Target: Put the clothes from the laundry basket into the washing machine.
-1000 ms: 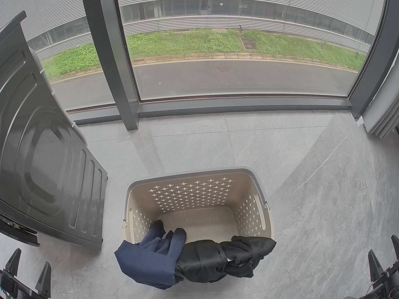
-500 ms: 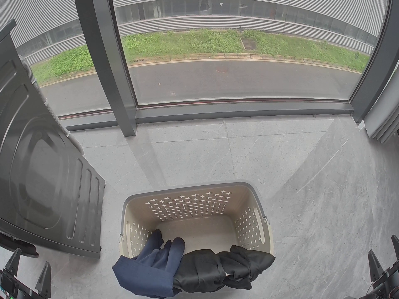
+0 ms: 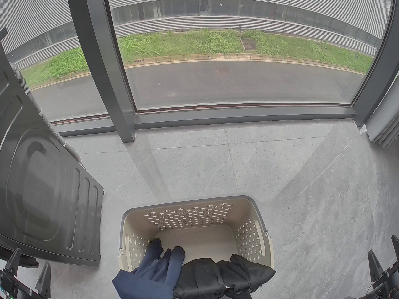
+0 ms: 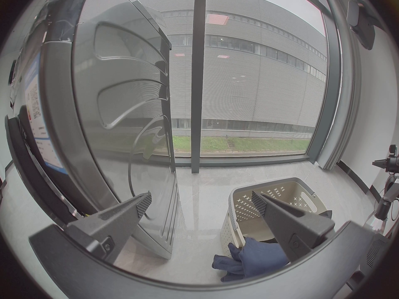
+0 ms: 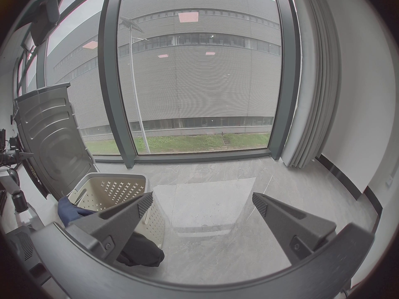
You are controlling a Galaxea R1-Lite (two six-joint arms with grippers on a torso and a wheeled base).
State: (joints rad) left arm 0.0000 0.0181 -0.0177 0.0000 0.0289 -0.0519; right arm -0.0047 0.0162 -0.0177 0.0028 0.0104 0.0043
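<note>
A beige laundry basket point(image 3: 251, 212) point(image 4: 307, 187) point(image 5: 104, 183) stands on the grey floor directly before me. A navy garment point(image 3: 151, 277) point(image 4: 257, 256) point(image 5: 68, 210) and a black garment point(image 3: 220, 277) point(image 5: 139, 250) hang over its near rim. The dark grey washing machine point(image 3: 37, 187) point(image 4: 124, 104) point(image 5: 52, 138) stands at the left, showing its side panel. My left gripper point(image 3: 27, 268) point(image 4: 201, 206) is open low at the left, empty. My right gripper point(image 3: 384, 254) point(image 5: 201, 204) is open low at the right, empty.
A floor-to-ceiling window with a dark frame post point(image 3: 104, 63) closes off the far side. Grey curtains point(image 3: 384, 121) point(image 5: 309, 84) hang at the far right. Bare tiled floor point(image 3: 266, 158) lies between basket and window and to the right of the basket.
The whole head view has shifted: the basket, clothes and washing machine sit lower in the picture, so the camera moved. Both grippers keep their places and stay open.
</note>
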